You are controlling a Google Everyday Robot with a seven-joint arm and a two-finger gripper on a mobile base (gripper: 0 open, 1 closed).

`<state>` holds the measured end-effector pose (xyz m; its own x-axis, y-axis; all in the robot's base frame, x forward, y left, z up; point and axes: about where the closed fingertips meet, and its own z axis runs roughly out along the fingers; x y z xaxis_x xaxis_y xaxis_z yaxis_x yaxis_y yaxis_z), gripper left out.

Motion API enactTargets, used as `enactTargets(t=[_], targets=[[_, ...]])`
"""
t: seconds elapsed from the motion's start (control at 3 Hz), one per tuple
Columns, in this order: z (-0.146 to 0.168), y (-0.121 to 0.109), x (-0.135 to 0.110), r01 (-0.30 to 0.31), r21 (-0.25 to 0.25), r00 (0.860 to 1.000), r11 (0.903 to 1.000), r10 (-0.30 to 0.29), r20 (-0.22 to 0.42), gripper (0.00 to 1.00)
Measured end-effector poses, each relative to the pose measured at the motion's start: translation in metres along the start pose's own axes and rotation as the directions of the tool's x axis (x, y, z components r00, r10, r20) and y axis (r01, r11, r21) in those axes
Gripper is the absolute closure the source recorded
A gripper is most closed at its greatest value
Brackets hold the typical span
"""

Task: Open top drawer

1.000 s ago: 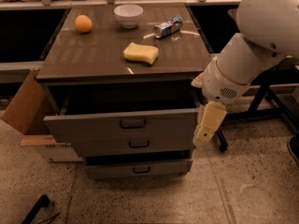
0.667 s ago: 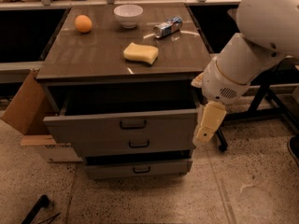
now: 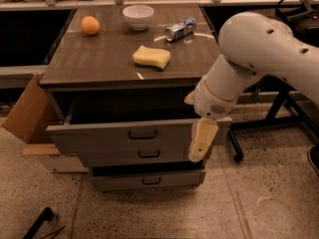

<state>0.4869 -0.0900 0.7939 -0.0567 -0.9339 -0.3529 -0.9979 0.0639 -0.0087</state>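
The top drawer of the grey cabinet stands pulled out, its deep dark box open under the cabinet top. Its flat grey front carries a small dark pull handle at the centre. My gripper hangs pointing down in front of the right end of that drawer front, well to the right of the handle and apart from it. It holds nothing that I can see. My white arm reaches in from the right.
Two narrower drawers sit below, the middle one and the bottom one. On the cabinet top lie an orange, a white bowl, a yellow sponge and a can. A cardboard box stands at the left, a dark stand leg at the right.
My gripper and wrist have shifted a little to the left, over the right end of the drawer front. The top drawer stays pulled out as before.
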Motion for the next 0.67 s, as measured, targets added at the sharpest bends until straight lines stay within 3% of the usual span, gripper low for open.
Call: enactTargets(t=[0.67], targets=[[0.063, -0.021, -0.012, 0.025, -0.032, 0.999, 0.9992, -0.024, 0.027, 0.00]])
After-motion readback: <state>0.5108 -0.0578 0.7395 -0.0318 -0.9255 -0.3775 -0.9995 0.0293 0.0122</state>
